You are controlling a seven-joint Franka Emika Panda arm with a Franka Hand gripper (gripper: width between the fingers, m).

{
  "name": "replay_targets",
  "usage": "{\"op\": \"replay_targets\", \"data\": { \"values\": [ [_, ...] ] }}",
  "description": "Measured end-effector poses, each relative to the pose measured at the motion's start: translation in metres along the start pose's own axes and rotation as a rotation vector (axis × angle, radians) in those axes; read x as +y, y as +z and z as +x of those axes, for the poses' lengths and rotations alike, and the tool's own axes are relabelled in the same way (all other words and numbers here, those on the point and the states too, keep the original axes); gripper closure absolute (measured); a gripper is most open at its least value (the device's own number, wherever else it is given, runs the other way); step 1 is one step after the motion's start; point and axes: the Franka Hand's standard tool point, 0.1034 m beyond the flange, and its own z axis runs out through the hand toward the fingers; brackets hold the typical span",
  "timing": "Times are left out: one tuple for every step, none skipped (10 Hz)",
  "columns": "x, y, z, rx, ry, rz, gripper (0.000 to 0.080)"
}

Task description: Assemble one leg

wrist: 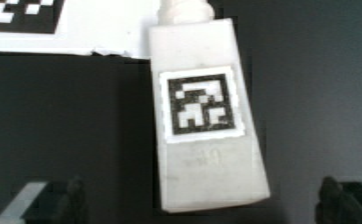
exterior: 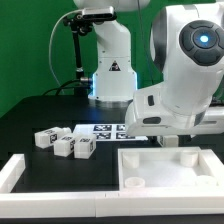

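The gripper (wrist: 196,200) is spread wide and empty over the leg (wrist: 204,120), which lies slightly askew on the worktop (wrist: 62,130) just beside the marker board (wrist: 18,20), so closing unaligned might, I judge, swivel it against that board.

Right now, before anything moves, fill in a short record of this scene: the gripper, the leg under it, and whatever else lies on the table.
gripper: open, jaws apart on either side of one leg, not touching it
leg: lying flat on the black table
other legs: grouped on the table at the exterior view's left
panel: flat on the table, at the exterior view's lower right
marker board: flat on the table, beside the grouped legs
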Motion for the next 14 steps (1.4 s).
{"op": "replay_targets", "data": {
  "values": [
    [-0.0010,0.0013,-0.0077,-0.044,0.013,-0.001,0.0150],
    [-0.0034,0.0002,-0.0112,-0.089,0.018,-0.006,0.0150],
    [-0.0045,0.0003,-0.0091,-0.129,0.019,-0.015,0.0150],
    [-0.0040,0.0011,-0.0044,-0.119,0.020,-0.017,0.0150],
    [-0.0036,0.0007,-0.0047,-0.118,0.020,-0.017,0.0150],
    [-0.0032,0.0008,-0.0047,-0.118,0.021,-0.016,0.0150],
    [-0.0027,0.0009,-0.0046,-0.118,0.022,-0.015,0.0285],
    [-0.0023,0.0009,-0.0045,-0.119,0.023,-0.015,0.0422],
    [-0.0019,0.0007,-0.0044,-0.118,0.023,-0.014,0.0524],
    [-0.0016,0.0007,-0.0044,-0.118,0.024,-0.014,0.0524],
    [-0.0013,0.0006,-0.0043,-0.118,0.024,-0.013,0.0524],
    [-0.0011,0.0006,-0.0043,-0.118,0.025,-0.013,0.0524],
    [-0.0009,0.0006,-0.0043,-0.118,0.025,-0.013,0.0524],
    [-0.0007,0.0005,-0.0042,-0.118,0.025,-0.012,0.0524]
  ]
}}
